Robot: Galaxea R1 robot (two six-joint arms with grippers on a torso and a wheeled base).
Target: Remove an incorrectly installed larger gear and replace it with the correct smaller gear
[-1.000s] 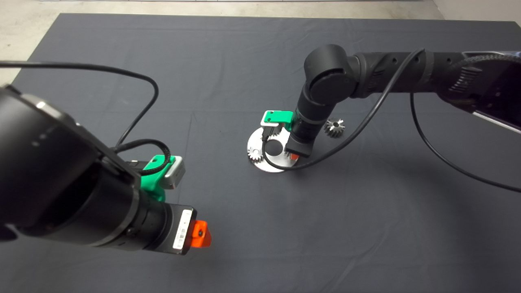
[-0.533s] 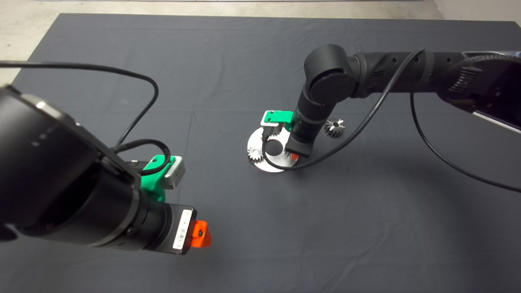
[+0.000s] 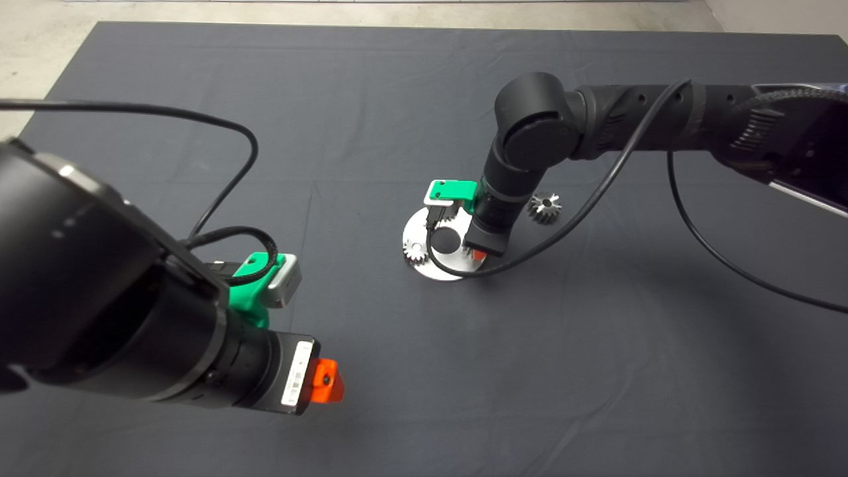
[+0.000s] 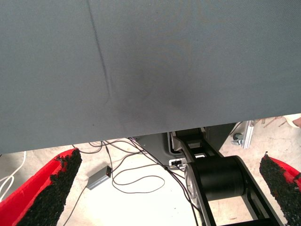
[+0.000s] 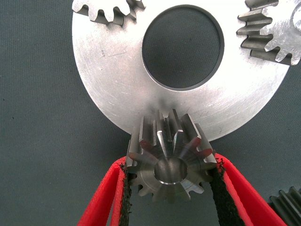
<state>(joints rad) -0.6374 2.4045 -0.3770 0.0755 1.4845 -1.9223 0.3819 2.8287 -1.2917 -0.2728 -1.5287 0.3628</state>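
Observation:
In the right wrist view my right gripper [image 5: 170,162] is shut on the larger gear [image 5: 170,160], a shiny gear with long flared teeth. The black pads [image 5: 123,188] press on both its sides. The gear sits at the rim of the round silver plate [image 5: 117,84]. In the head view this gripper [image 3: 478,252] points down over the plate [image 3: 424,266] and hides the larger gear. The smaller gear [image 3: 544,207], dark grey with a black centre hole, lies on the mat just right of the plate. Its edge shows in the right wrist view [image 5: 288,203].
Two pale short-toothed gears [image 5: 110,9] [image 5: 275,33] sit on the plate around its big centre hole [image 5: 182,44]. One of them shows in the head view [image 3: 415,250]. My left gripper [image 3: 326,381] waits open at the lower left, and its wrist view [image 4: 169,157] shows mat and floor cables.

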